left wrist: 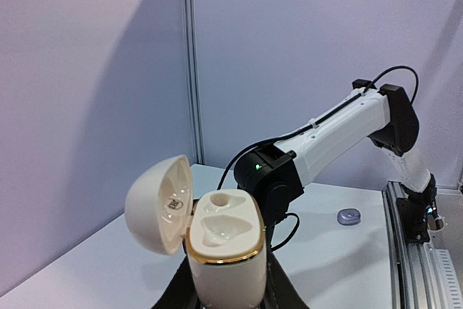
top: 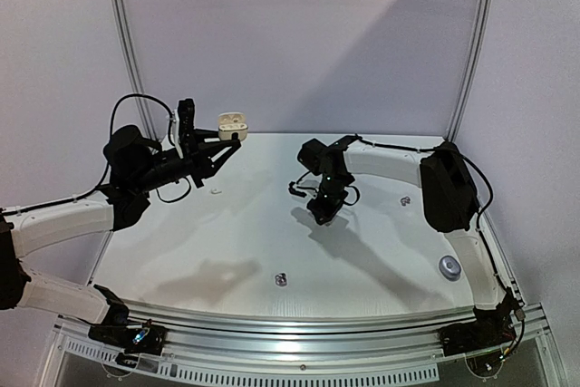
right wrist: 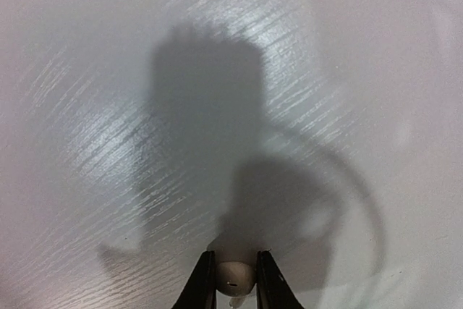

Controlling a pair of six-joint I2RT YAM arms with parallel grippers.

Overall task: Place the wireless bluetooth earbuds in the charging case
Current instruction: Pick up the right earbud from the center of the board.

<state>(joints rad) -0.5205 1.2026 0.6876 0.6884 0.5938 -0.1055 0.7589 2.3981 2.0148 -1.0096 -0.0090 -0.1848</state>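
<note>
My left gripper [top: 228, 140] is shut on a white charging case [top: 232, 123], holding it upright in the air at the back left. In the left wrist view the case [left wrist: 224, 251] has a gold rim, its lid [left wrist: 159, 204] hinged open to the left and its two sockets facing up. My right gripper [right wrist: 236, 271] is shut on a glossy white earbud [right wrist: 236, 278], just above the table. It hangs at mid-table [top: 323, 213], right of the case. Another white earbud [top: 216, 191] lies on the table below the case. Two dark earbuds [top: 281, 279] [top: 405, 199] lie apart.
A small grey case [top: 449, 266] sits shut at the table's right, also visible in the left wrist view as a grey case [left wrist: 349, 216]. The right arm [left wrist: 325, 142] reaches across the middle. Walls and frame posts [top: 127, 52] close in the back and sides.
</note>
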